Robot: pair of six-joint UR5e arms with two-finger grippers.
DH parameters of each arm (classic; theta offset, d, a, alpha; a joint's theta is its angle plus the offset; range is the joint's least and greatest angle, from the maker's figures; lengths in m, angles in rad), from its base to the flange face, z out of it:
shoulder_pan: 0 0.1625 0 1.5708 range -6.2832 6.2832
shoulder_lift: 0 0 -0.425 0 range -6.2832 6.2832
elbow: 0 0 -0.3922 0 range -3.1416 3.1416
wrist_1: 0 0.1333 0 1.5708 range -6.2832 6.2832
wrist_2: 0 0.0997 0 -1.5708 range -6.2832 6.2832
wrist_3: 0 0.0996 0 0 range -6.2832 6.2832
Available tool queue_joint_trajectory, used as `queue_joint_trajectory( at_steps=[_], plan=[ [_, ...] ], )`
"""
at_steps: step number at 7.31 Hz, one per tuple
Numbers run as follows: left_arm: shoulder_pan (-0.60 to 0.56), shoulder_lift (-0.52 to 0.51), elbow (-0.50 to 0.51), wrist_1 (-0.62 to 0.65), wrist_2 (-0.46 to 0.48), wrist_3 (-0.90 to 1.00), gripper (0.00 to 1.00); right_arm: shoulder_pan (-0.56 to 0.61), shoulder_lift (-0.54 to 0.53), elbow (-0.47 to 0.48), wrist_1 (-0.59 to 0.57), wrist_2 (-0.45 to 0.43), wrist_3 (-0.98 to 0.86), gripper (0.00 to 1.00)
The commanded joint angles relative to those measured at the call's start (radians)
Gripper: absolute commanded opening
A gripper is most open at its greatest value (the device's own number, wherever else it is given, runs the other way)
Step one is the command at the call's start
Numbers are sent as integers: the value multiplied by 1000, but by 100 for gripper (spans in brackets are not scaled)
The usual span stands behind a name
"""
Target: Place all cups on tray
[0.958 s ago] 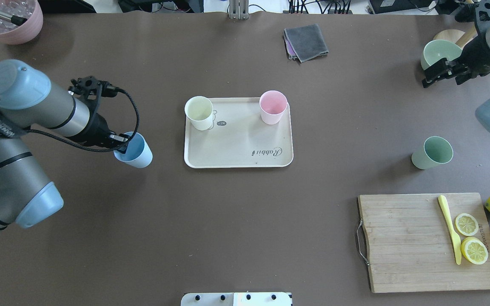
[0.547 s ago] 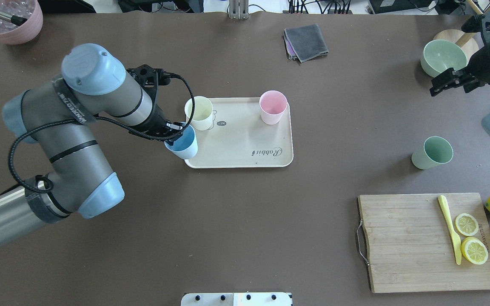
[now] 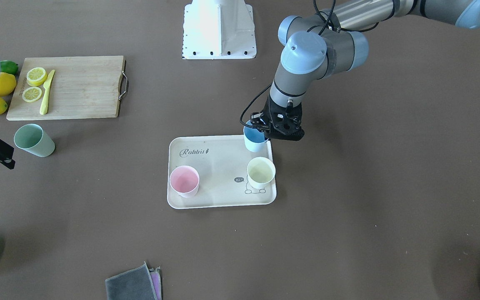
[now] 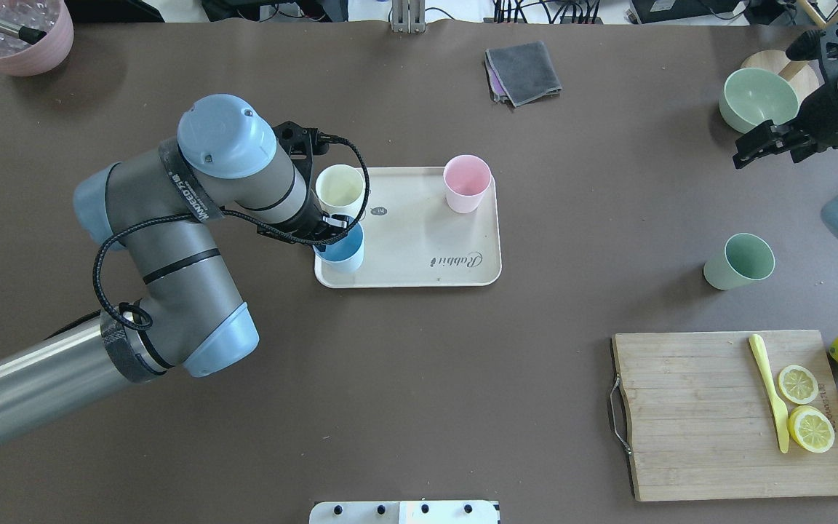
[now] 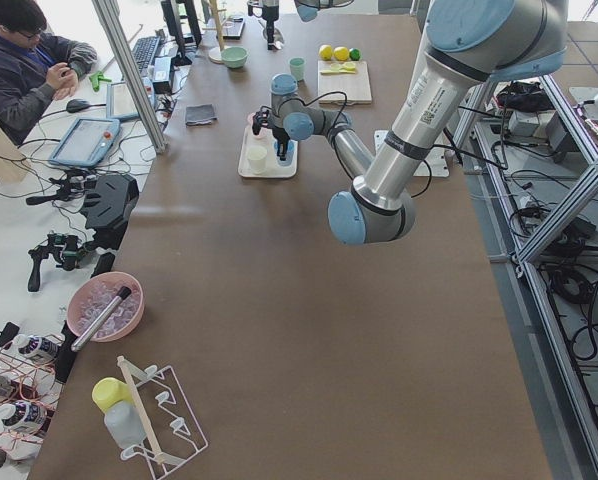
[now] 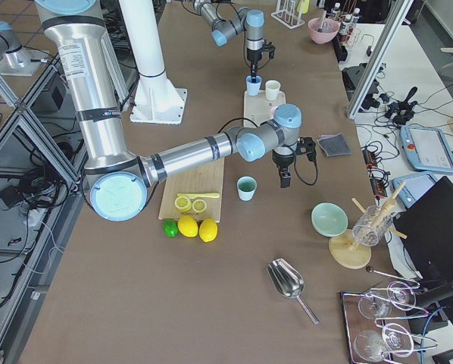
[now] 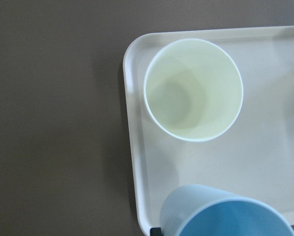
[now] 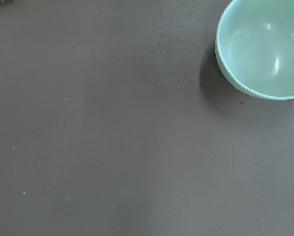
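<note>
While the left claw [image 4: 333, 224] is clenched on the rim of the light blue cup [image 4: 340, 253], we see that cup upright over the 8 o'clock corner of the tray [image 4: 419, 244], taking the overhead view as our clock face. We cannot tell whether its base touches the tray floor. The pale yellow cup [image 4: 340, 191] stands at the tray's 10 o'clock corner, just beside the blue one yet apart from it. The pink cup [image 4: 467, 182] stands at the 1 o'clock corner. The mint green cup [image 4: 739, 262] is off the tray, upright on the bench [image 4: 419, 407], well out toward 3 o'clock. The right claw [image 4: 753, 145] hangs far off toward 2 o'clock, just beside a green bowl [image 4: 757, 98]; its jaws are wide open.
</note>
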Motion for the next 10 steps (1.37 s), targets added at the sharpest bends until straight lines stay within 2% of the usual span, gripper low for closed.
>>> queue_joint_trajectory(
  at_steps=[1, 2, 3, 4, 5, 6, 7, 8, 10],
  plan=[
    [21, 3, 12, -51, 44, -5, 75, -14, 3, 2, 1, 1, 9, 100],
    [13, 3, -2, -50, 44, -7, 97, -16, 3, 3, 1, 4, 11, 100],
    [-40, 3, -13, -40, 29, -2, 97, -17, -7, 11, -1, 4, 11, 100],
    [-141, 8, -26, -22, -61, 13, 97, -17, -39, 38, -1, 6, 23, 100],
    [-230, 37, -55, 21, -145, 90, 97, -34, -81, 93, 1, 6, 68, 99],
    [-331, 45, -65, 103, -195, 252, 97, -61, -133, 124, 4, 1, 80, 99],
    [-423, 48, -63, 177, -232, 413, 97, -82, -217, 129, 99, -8, 81, 98],
    [-476, 89, -63, 197, -238, 524, 97, -92, -303, 128, 232, -13, 105, 98],
    [-487, 100, -63, 197, -237, 550, 97, -144, -345, 123, 289, -51, 161, 95]
  ],
)
